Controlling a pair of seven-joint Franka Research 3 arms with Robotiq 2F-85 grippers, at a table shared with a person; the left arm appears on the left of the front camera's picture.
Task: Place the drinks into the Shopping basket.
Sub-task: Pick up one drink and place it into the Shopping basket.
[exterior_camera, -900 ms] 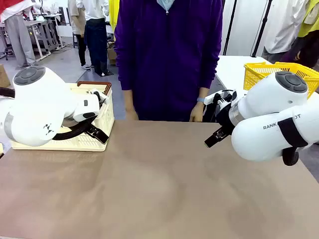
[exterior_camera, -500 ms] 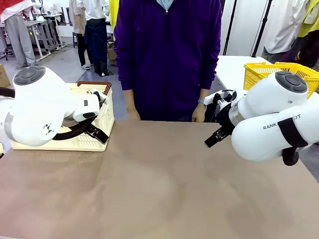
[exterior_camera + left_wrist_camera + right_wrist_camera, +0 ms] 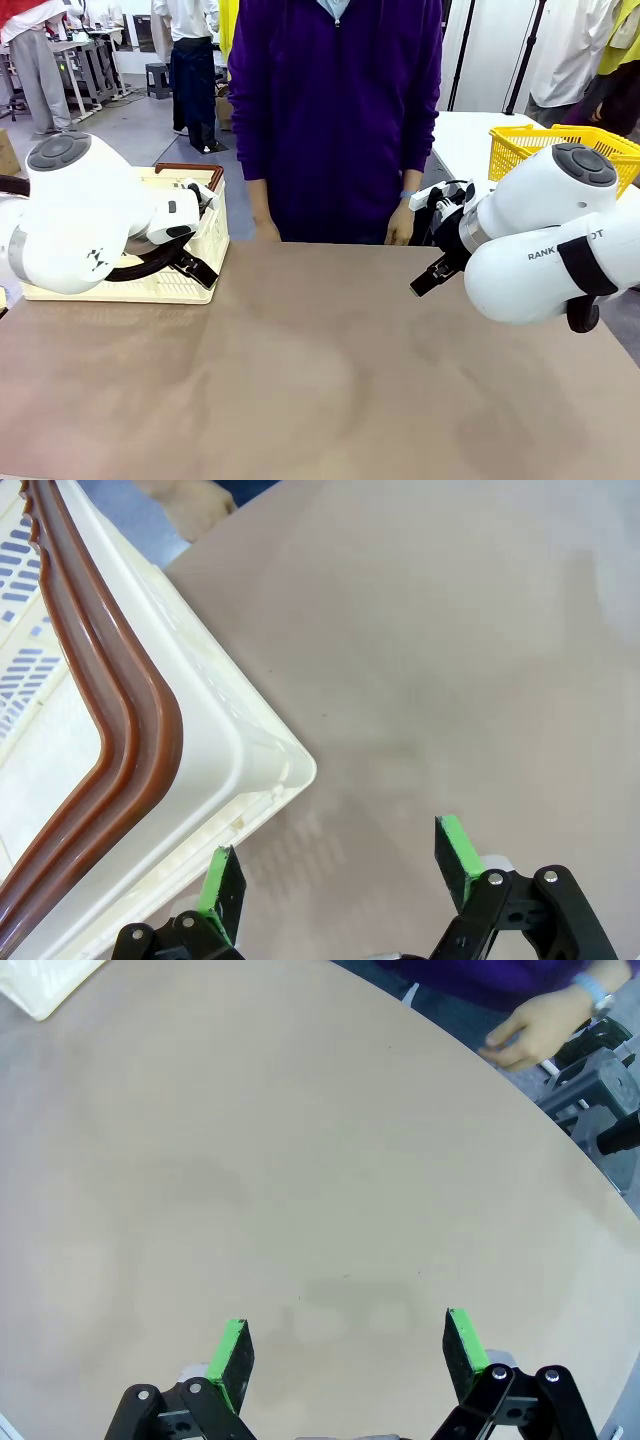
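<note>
1. Where the table's [image 3: 320, 360] far left corner lies, a cream slotted basket [image 3: 214, 236] with brown rim sits; what shows of its inside is slotted plastic.
2. Beyond the right edge, a yellow basket [image 3: 520, 145] stands on a white table [image 3: 465, 140], contents hidden.
3. Fingers of the left gripper [image 3: 338, 865] spread wide, empty, one pad [image 3: 214, 885] just beside the basket's corner.
4. Fingers of the right gripper [image 3: 346, 1350] spread wide, empty, above bare table.
</note>
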